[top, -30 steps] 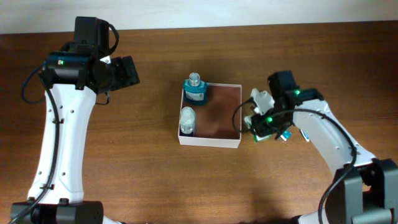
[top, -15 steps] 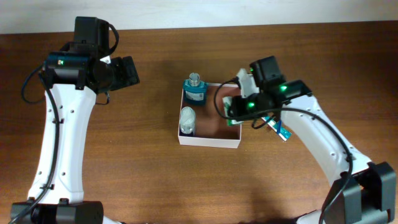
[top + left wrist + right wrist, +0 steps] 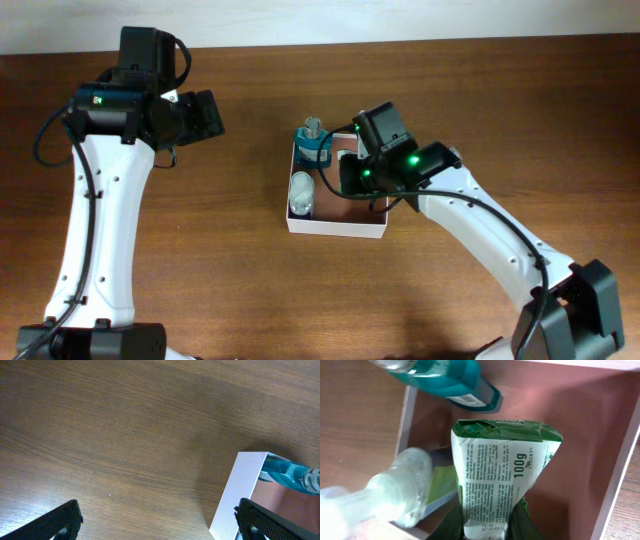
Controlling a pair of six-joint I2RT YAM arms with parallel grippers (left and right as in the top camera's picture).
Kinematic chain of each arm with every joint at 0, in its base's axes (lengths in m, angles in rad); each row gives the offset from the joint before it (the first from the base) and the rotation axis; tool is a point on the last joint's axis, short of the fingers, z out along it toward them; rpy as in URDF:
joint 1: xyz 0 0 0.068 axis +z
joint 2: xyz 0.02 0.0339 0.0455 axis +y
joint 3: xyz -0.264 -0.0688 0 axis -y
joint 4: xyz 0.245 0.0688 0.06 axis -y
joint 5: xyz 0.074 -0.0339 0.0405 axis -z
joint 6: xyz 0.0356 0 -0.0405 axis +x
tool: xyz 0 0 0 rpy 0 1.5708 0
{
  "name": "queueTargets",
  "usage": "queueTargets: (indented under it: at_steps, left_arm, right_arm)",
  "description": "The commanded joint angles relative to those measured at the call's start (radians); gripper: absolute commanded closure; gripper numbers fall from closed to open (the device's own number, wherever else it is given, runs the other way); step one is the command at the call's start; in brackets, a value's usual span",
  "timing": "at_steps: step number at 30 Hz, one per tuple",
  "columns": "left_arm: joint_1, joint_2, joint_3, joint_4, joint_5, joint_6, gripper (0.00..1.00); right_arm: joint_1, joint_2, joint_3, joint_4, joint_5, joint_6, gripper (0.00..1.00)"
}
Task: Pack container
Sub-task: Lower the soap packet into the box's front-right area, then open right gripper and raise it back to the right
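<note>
The container [image 3: 335, 227] is a shallow square box with white walls and a reddish-brown inside, at the table's middle. A teal bottle [image 3: 314, 144] stands in its far left corner and a clear bottle [image 3: 301, 191] stands by its left wall; both show in the right wrist view, the teal bottle [image 3: 445, 377] and the clear bottle [image 3: 395, 485]. My right gripper [image 3: 487, 527] is shut on a green and white 100 g packet [image 3: 502, 465] and holds it over the box's inside [image 3: 580, 435]. My left gripper [image 3: 160, 520] is open and empty above bare table left of the box [image 3: 240, 490].
The brown wooden table [image 3: 200, 280] spreads around the box. The right arm [image 3: 480, 225] reaches over the box's right wall from the right. The left arm [image 3: 100, 200] stands at the left side.
My right gripper has moved left from the table right of the box to over the box's inside, carrying the packet. The left arm has not moved.
</note>
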Motion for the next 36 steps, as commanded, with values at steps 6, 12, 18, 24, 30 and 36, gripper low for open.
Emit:
queueTargets:
  at_steps: [6,12,18,24,30,36]
  left_arm:
    - [0.002,-0.010,0.009,-0.001,-0.004,-0.005,0.01]
    - [0.002,-0.010,0.009,0.000,-0.004,-0.005,0.01]
    - [0.002,-0.010,0.009,0.000,-0.004,-0.005,0.01]
    - [0.002,-0.010,0.009,0.000,-0.004,-0.005,0.01]
    - [0.002,-0.010,0.009,0.000,-0.004,-0.005,0.01]
    - [0.002,-0.010,0.009,0.000,-0.004,-0.005,0.01]
  right_arm:
    - [0.007,0.110,0.023,0.011,0.114,0.024,0.81]
    - [0.006,0.145,0.023,0.011,0.120,0.023,0.81]
    - [0.006,0.190,0.023,0.018,0.166,0.023,0.81]
    - [0.006,0.192,0.023,0.021,0.164,0.023,0.81]
    - [0.006,0.192,0.023,0.010,0.164,0.023,0.67]
    - [0.006,0.187,0.025,0.009,0.138,0.011,0.67]
